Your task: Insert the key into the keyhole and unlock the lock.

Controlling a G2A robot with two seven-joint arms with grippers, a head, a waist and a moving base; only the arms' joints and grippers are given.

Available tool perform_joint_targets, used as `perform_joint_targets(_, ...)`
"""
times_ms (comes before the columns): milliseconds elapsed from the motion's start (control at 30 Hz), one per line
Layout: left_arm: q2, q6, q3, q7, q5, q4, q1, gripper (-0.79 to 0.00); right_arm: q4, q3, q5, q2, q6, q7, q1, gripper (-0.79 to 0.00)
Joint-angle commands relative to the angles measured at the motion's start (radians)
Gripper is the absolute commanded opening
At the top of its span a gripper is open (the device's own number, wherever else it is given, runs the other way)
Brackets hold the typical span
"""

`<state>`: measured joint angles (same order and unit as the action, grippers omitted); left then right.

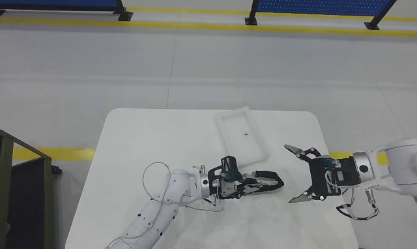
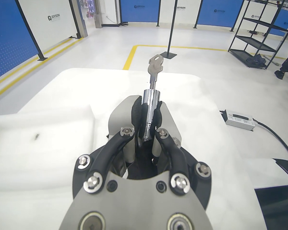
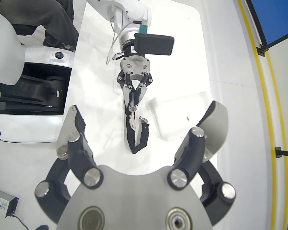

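**Key in, turn pending**

The key (image 2: pixel 155 66) is sitting in the chrome lock (image 2: pixel 150 99). It is probably light, stiff and slick, best pinched at its flat head. The left gripper (image 2: pixel 148 105) is clamping the lock over the table (image 1: pixel 130 151). The right gripper (image 1: pixel 294 174) is hovering nearby, spread wide and empty.

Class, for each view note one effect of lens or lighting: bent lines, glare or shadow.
Left wrist view: blue barrier panels bow towards the edges; the chrome lock cylinder in the shut left gripper glints. Right wrist view: the yellow floor line curves. Top view: the white table bears only faint shadows, so light is even.
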<state>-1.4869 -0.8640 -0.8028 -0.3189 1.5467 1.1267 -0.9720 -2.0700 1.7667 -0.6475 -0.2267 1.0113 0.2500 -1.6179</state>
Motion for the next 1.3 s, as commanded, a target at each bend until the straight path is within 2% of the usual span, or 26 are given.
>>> perform_joint_targets(0, 0.0, -0.007, 0.011, 0.01, -0.003, -0.009, -0.01, -0.785, 0.014, -0.006, 0.014, 0.0, -0.008, 0.011, 0.012, 0.0)
perform_joint_targets(167, -0.004, -0.039, 0.04, 0.03, -0.033, -0.047, -0.019, -0.785, 0.031, -0.027, 0.045, -0.003, -0.042, 0.034, 0.036, 0.0)
perform_joint_targets(200, -0.005, -0.043, 0.042, 0.033, -0.042, -0.053, -0.02, -0.557, 0.032, -0.031, 0.048, -0.004, -0.047, 0.037, 0.042, 0.0)
perform_joint_targets(233, -0.005, -0.042, 0.044, 0.036, -0.05, -0.058, -0.02, -0.003, 0.034, -0.035, 0.052, -0.005, -0.052, 0.038, 0.047, 0.0)
perform_joint_targets(333, -0.006, -0.045, 0.048, 0.043, -0.066, -0.064, -0.017, 0.0, 0.033, -0.052, 0.036, -0.006, -0.083, 0.077, 0.061, 0.0)
perform_joint_targets(533, 0.011, -0.093, 0.014, -0.055, -0.082, -0.023, -0.016, 0.0, 0.035, -0.123, 0.11, -0.009, -0.08, 0.118, 0.096, 0.0)
perform_joint_targets(667, 0.04, -0.124, -0.059, -0.102, -0.075, 0.059, -0.02, 0.0, 0.054, -0.183, 0.148, -0.013, -0.091, 0.15, 0.149, 0.0)
perform_joint_targets(767, 0.07, -0.148, -0.141, -0.092, -0.057, 0.158, -0.03, 0.0, 0.073, -0.231, 0.177, -0.021, -0.108, 0.167, 0.207, 0.0)
perform_joint_targets(833, 0.092, -0.148, -0.189, -0.027, -0.019, 0.233, -0.029, 0.0, 0.081, -0.263, 0.197, -0.028, -0.12, 0.175, 0.256, 0.0)
perform_joint_targets(933, 0.122, -0.148, -0.231, 0.056, -0.053, 0.306, -0.025, 0.0, 0.092, -0.316, 0.212, -0.042, -0.136, 0.189, 0.34, 0.0)
perform_joint_targets(1067, 0.162, -0.148, -0.256, 0.194, -0.184, 0.366, 0.018, 0.0, 0.107, -0.402, 0.233, -0.071, -0.148, 0.195, 0.456, 0.0)
perform_joint_targets(1267, 0.227, -0.148, -0.271, 0.442, -0.477, 0.414, 0.122, 0.0, 0.152, -0.543, 0.274, -0.13, -0.145, 0.224, 0.649, 0.0)
